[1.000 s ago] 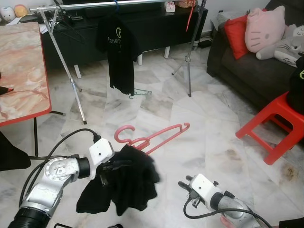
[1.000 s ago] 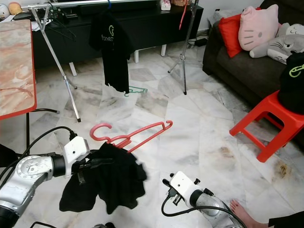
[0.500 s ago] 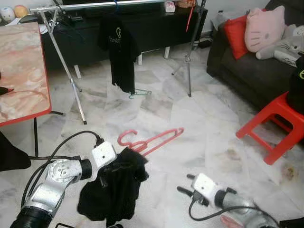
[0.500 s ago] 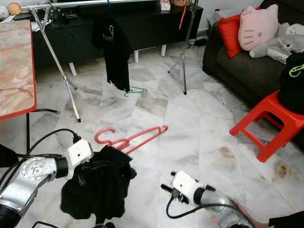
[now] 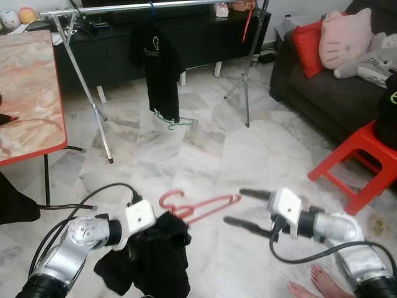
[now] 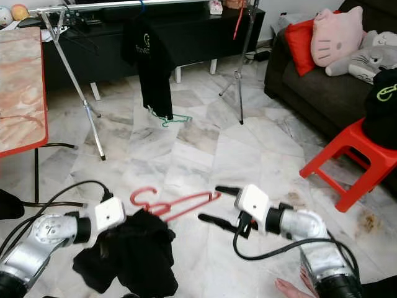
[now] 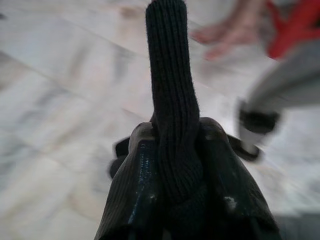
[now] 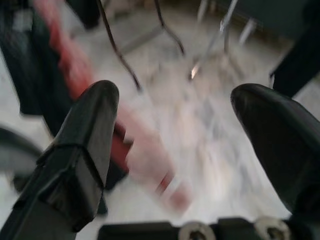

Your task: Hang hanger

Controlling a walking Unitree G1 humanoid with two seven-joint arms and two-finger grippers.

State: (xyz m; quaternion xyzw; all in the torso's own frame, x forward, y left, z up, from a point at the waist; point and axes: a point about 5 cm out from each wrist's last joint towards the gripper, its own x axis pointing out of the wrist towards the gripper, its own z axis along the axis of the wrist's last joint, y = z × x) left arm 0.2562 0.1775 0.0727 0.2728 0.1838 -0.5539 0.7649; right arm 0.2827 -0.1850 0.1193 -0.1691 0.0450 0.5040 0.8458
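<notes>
Now right gripper [image 5: 239, 207] has risen beside hanger [image 5: 201, 207].

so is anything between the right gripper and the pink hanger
Nothing visible. The open right gripper sits just off the free end of the pink hanger, with bare floor between. The left gripper holds the black shirt on it.

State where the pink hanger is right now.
In the left eye view, the pink hanger sits low at centre, its left end in the black garment held by the left gripper, the open right gripper beside its right end.
</notes>
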